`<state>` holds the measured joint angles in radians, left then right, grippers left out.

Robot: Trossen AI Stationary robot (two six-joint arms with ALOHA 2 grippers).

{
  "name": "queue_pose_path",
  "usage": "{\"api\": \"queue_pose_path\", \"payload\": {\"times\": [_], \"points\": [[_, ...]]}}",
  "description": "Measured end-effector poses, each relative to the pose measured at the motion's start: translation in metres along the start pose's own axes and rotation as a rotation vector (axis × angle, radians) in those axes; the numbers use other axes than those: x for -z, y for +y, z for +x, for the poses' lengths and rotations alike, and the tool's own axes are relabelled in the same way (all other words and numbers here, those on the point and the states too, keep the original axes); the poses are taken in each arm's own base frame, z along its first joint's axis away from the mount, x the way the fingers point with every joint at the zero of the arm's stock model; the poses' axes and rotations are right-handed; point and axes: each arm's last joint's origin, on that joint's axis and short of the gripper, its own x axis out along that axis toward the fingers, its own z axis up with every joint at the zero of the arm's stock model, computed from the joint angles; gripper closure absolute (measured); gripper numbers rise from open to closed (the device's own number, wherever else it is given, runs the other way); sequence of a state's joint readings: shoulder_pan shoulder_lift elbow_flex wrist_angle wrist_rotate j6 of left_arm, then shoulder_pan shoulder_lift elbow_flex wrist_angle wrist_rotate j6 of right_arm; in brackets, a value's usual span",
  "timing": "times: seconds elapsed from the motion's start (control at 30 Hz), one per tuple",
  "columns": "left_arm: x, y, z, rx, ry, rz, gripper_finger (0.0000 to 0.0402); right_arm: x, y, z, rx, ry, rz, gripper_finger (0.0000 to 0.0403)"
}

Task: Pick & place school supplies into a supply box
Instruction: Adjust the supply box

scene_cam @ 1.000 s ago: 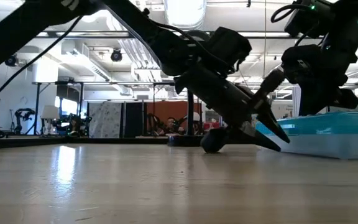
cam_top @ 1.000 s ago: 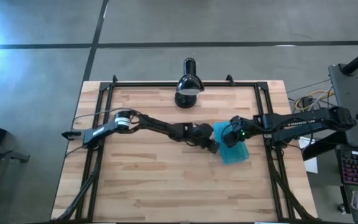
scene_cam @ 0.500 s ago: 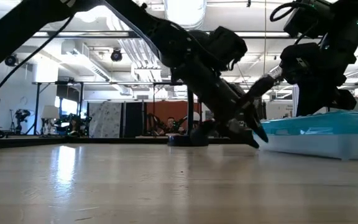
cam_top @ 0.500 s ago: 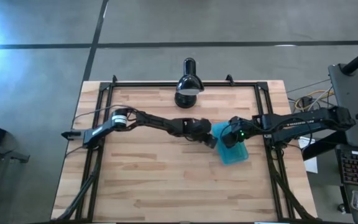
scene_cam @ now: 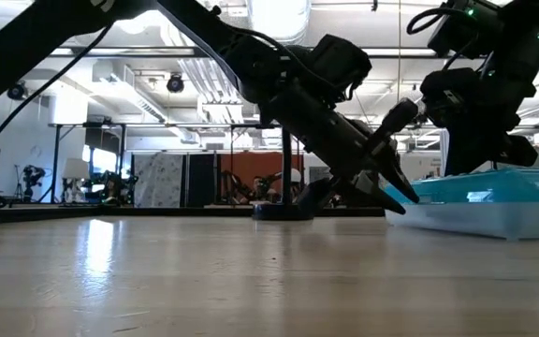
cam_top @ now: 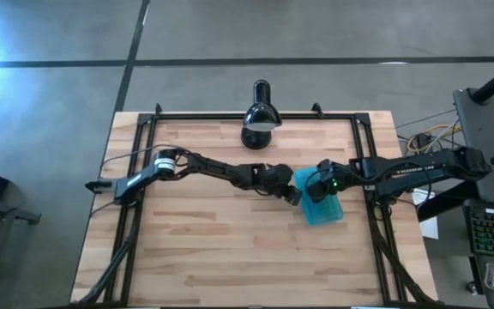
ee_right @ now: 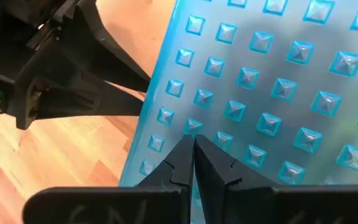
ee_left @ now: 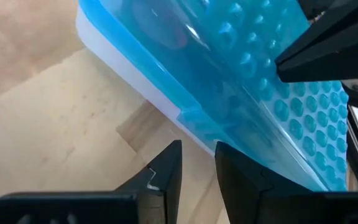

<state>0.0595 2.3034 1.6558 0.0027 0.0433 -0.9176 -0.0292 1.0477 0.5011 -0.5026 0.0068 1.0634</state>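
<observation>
The supply box [cam_top: 324,209] lies right of the table's middle, its teal studded lid [ee_left: 260,74] down over the clear tray [scene_cam: 485,217]. A red shape [ee_left: 173,37] shows through the lid; the other school supplies are hidden. My left gripper [cam_top: 294,196] stands at the box's left side, its fingers a narrow gap apart [ee_left: 197,152] just in front of the small tab [ee_left: 191,117] on the lid's edge. My right gripper [ee_right: 193,146] is shut, its tips over the lid close to that same edge. My left gripper comes at the box's left edge slanting down from the table's left; whether its fingertips [ee_left: 221,149] touch the tray or the tab, I cannot tell. My right gripper's shut fingertips [ee_right: 185,149] point down at the lid's top near its left edge [ee_right: 166,115]; whether they touch it, I cannot tell.
A black desk lamp [cam_top: 260,116] stands at the middle of the far edge, its base [scene_cam: 279,211] behind the left arm in the low view. Bare wood [cam_top: 213,249] stretches across the near and left parts of the table. A black frame [cam_top: 144,129] runs along the table's sides.
My left gripper has risen a little off the table beside the box and shifted slightly toward the far edge, staying at the lid's left edge. The box and my right gripper have kept their places.
</observation>
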Motion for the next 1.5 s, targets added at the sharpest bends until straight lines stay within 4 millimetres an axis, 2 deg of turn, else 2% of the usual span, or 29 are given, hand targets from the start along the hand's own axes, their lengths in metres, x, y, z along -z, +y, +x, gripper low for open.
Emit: {"api": "queue_pose_path", "payload": {"times": [0.3,0.5,0.6,0.9,1.03,1.23,1.33,1.5], "points": [[-0.001,0.007,0.005,-0.002,-0.008,-0.005,0.0321,0.0,-0.001,0.001,-0.002,-0.002,-0.002,0.0394],[0.009,0.024,0.021,-0.01,0.019,-0.062,0.0321,0.0,0.0,0.002,-0.027,-0.004,0.003,0.0394],[0.006,0.02,0.023,0.007,-0.022,-0.079,0.0321,-0.001,0.003,0.003,-0.052,-0.004,0.01,0.0394],[-0.005,0.008,0.023,0.013,-0.038,0.044,0.0321,0.001,0.0,0.007,-0.007,0.015,-0.008,0.0394],[-0.004,0.005,0.018,-0.007,-0.007,0.057,0.0321,0.002,-0.002,0.004,0.008,0.021,-0.028,0.0394],[0.008,-0.007,0.007,-0.096,0.0,0.141,0.0321,0.004,-0.008,-0.003,0.061,0.001,-0.071,0.0393],[0.01,-0.01,0.003,-0.108,0.012,0.154,0.0321,0.004,-0.009,-0.004,0.067,-0.014,-0.077,0.0378],[0.01,-0.01,0.001,-0.12,0.028,0.157,0.0321,0.004,-0.011,-0.005,0.101,-0.04,-0.091,0.0326]]}}
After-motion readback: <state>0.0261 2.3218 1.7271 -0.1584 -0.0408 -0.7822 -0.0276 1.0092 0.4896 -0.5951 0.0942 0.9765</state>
